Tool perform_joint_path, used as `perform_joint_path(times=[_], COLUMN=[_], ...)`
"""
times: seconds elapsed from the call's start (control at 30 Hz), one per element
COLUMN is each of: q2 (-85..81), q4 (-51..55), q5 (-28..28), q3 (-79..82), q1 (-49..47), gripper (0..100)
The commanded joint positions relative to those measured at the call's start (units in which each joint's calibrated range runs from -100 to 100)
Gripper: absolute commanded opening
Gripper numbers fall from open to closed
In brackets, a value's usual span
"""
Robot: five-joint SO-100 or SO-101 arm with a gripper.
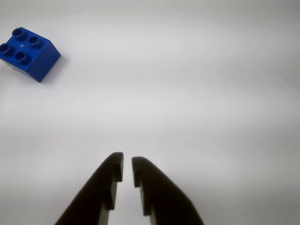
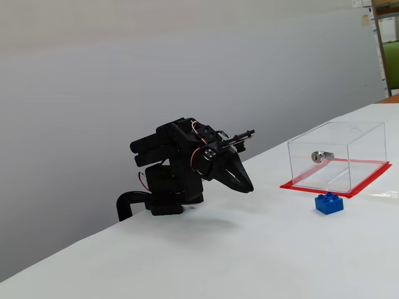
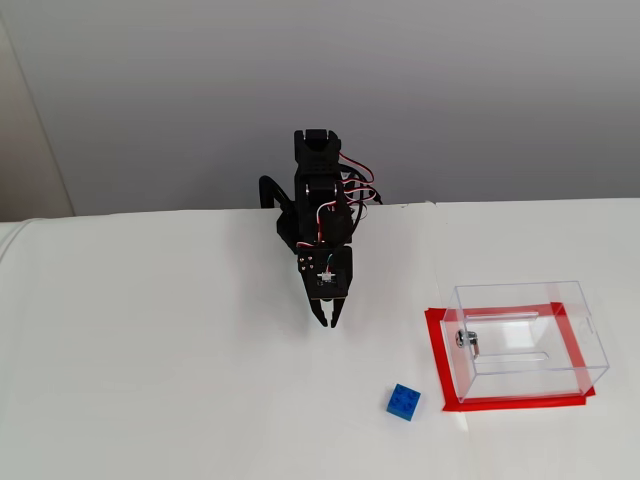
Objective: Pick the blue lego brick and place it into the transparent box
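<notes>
The blue lego brick (image 1: 29, 54) lies studs up on the white table, at the upper left of the wrist view. In both fixed views it (image 2: 328, 203) (image 3: 403, 402) sits just outside the transparent box (image 2: 349, 146) (image 3: 525, 300), near the side with the silver lock (image 2: 321, 156) (image 3: 467, 340). The box has a red base edge and nothing shows inside it but part of the lock. My gripper (image 1: 127, 161) (image 2: 247, 187) (image 3: 328, 322) is black, empty, its jaws nearly together, pointing down just above the table. It is well apart from the brick, with the arm folded back over its base.
The white table (image 3: 150, 380) runs up to a grey wall behind the arm. Its edge passes close behind the arm's base (image 2: 165, 205). Shelving (image 2: 386, 43) stands at the far right beyond the table.
</notes>
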Motion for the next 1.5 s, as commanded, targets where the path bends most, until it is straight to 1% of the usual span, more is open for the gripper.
perform_joint_path(times=[0.0,1.17,1.23,1.33,1.47], q2=[-0.6,-0.6,-0.6,-0.6,-0.6], q4=[0.1,0.1,0.1,-0.2,-0.2], q5=[0.1,0.2,0.2,0.2,0.2], q3=[0.7,0.7,0.7,0.8,0.8], q1=[0.7,-0.1,-1.8,-7.6,-10.2], gripper=[2,2,2,2,2])
